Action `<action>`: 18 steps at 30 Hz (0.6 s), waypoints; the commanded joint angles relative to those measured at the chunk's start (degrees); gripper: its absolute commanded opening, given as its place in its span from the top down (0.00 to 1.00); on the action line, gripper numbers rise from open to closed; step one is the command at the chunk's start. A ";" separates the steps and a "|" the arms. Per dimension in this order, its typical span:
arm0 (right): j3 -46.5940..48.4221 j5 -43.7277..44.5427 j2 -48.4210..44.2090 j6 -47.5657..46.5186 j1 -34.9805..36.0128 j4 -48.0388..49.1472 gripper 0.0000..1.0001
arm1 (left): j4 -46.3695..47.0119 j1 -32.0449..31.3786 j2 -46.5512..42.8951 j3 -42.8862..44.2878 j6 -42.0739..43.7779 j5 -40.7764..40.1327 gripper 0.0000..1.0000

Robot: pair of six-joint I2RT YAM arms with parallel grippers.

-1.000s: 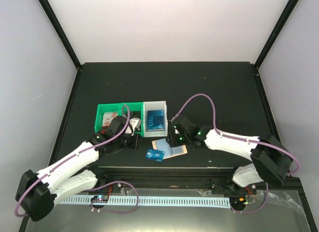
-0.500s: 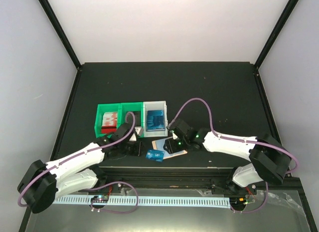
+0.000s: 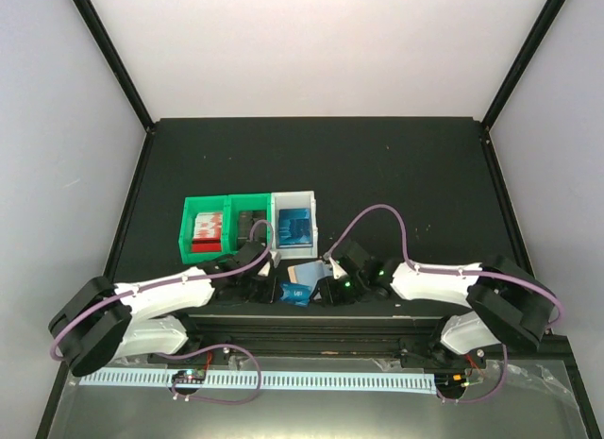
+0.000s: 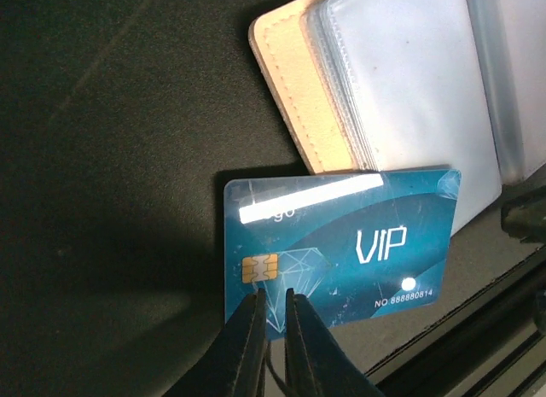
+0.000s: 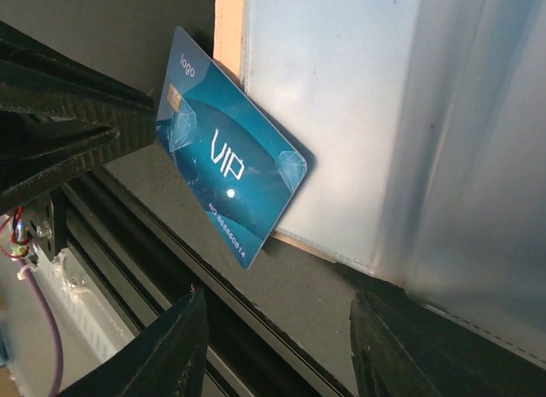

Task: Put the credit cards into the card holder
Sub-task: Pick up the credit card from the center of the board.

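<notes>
1. My left gripper (image 4: 273, 296) is almost shut, tips at the edge of 1 blue credit card (image 4: 341, 243).
2. That card leans on the open card holder (image 4: 299, 98), not in a pocket yet.
3. My right gripper (image 5: 280, 303) is wide, over the holder, holding nothing.
4. More blue cards (image 3: 294, 227) seem to sit in the white bin (image 3: 294, 195), so I think most work is left.
</notes>
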 commanded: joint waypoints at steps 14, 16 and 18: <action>-0.39 -2.45 8.08 8.74 2.04 12.61 0.53 | 1.21 -2.56 4.55 -0.25 -2.33 -4.44 0.94; -0.47 -2.99 8.69 9.60 2.03 14.25 0.53 | 1.25 -2.67 4.78 -0.41 -2.43 -4.37 0.94; -0.61 -4.06 9.46 10.36 2.13 16.44 0.54 | 1.44 -2.76 4.81 -0.56 -2.59 -4.29 0.94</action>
